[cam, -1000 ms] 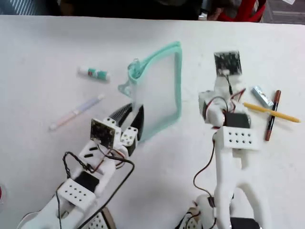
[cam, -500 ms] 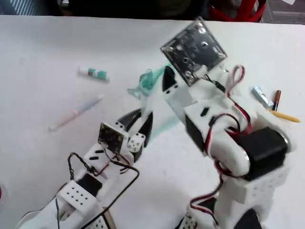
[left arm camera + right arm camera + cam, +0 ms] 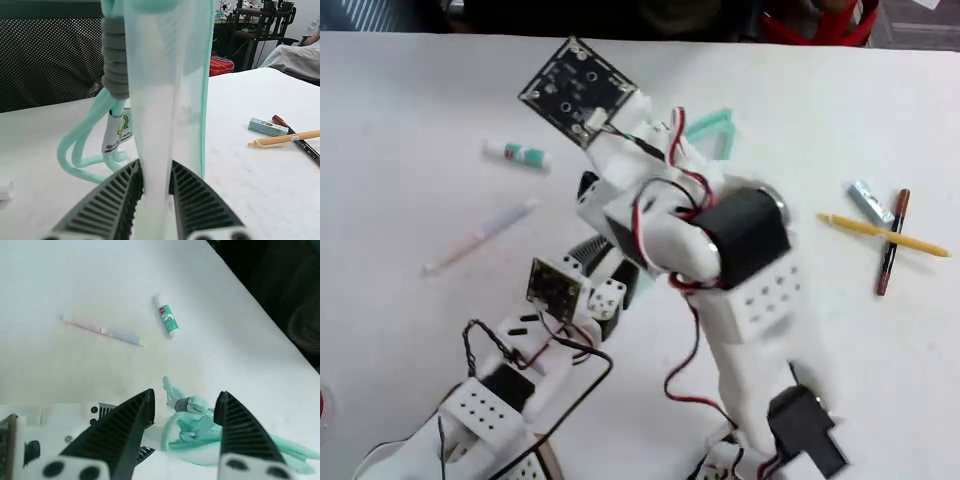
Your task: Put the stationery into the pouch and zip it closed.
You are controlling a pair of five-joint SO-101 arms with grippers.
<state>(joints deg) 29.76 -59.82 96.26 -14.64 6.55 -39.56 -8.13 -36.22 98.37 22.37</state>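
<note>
Edgewise, pouch [image 3: 167, 100] pinched in left hand [image 3: 155, 169], right hand [image 3: 185, 396] spread above.

Left arm [image 3: 510, 355] low, jaws pinched together; right arm [image 3: 752, 300] raised across, jaws spread.

— What does your table hold?
— My white table [image 3: 400, 100] has a glue stick [image 3: 517, 153] lying on my left, a pastel pen [image 3: 480, 236] near it.
— And on your right?
— A yellow pen [image 3: 860, 227] crossing a dark pen [image 3: 887, 262], with a small wrapped block [image 3: 870, 201] just beside them.
</note>
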